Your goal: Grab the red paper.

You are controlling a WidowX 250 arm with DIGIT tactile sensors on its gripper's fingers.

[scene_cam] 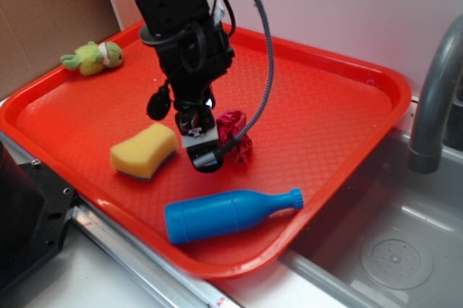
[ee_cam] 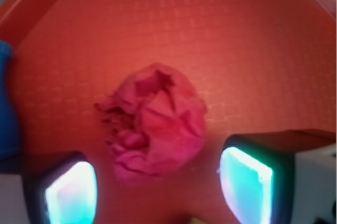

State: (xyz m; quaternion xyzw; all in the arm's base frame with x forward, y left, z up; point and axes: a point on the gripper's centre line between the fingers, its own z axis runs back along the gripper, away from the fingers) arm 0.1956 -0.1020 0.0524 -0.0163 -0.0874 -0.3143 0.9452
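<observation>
On the tray point(scene_cam: 340, 98), red paper point(ee_cam: 155, 124) ahead of the hand's point(ee_cam: 158, 190) spread, unclenched fingers point(ee_cam: 245, 182).

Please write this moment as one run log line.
phase: pre-grasp | gripper: open, fingers short of red paper | paper: resting on tray, not lifted
</observation>
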